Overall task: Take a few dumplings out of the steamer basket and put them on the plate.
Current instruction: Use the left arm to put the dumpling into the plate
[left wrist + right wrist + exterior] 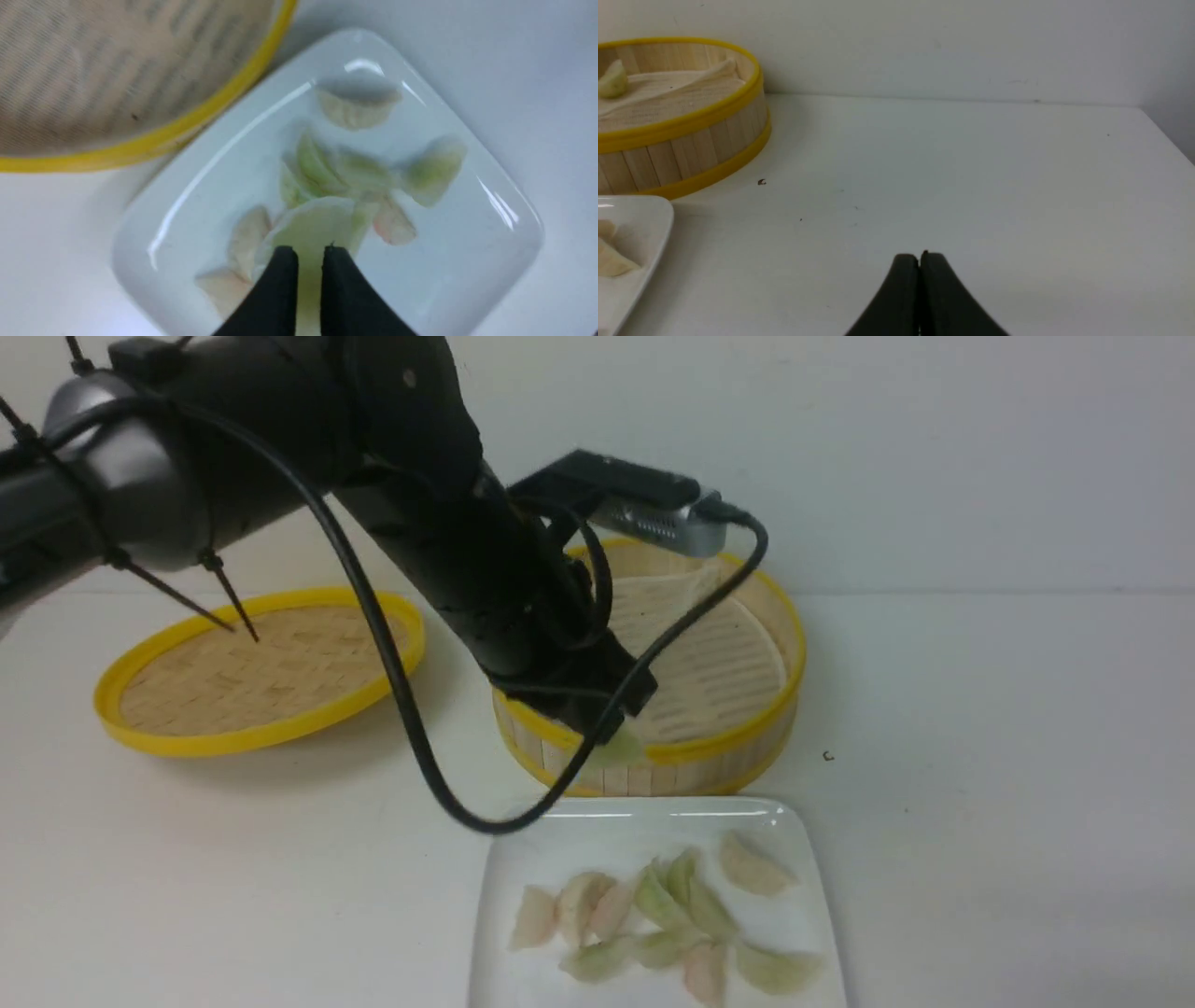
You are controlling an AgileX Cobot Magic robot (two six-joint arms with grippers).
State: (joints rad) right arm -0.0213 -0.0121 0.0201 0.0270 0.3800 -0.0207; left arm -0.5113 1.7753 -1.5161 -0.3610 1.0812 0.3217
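Currently the left gripper (611, 733) hangs at the near rim of the round bamboo-slat steamer basket (782, 616) with yellow rims. Its black fingers (285, 280) are narrowed onto a soft pale green crescent dumpling (310, 224), which pokes out beyond the fingertips. In the front view the held dumpling shows against the basket's near wall, on the side facing the glossy white square plate (803, 933); whether it brushes the rim I cannot tell. The left wrist view looks past it down onto the plate.

The plate lies just beside the basket, on the robot's side of it. On it lies a loose cluster of cream-white and pale green dumplings (653, 915), several touching or overlapping. One cream dumpling (752, 868) lies a little apart toward the far right corner.

Inside the basket a whitish liner sheet (719, 663) is rumpled toward the back, and the arm hides the basket's left part. A shallow woven yellow-rimmed lid (261, 672) lies flat on the white table (1008, 756), left of the basket and apart from it.

The right gripper (920, 256) has its black jaws pressed together on nothing, over bare table to the right of basket and plate, well apart from both
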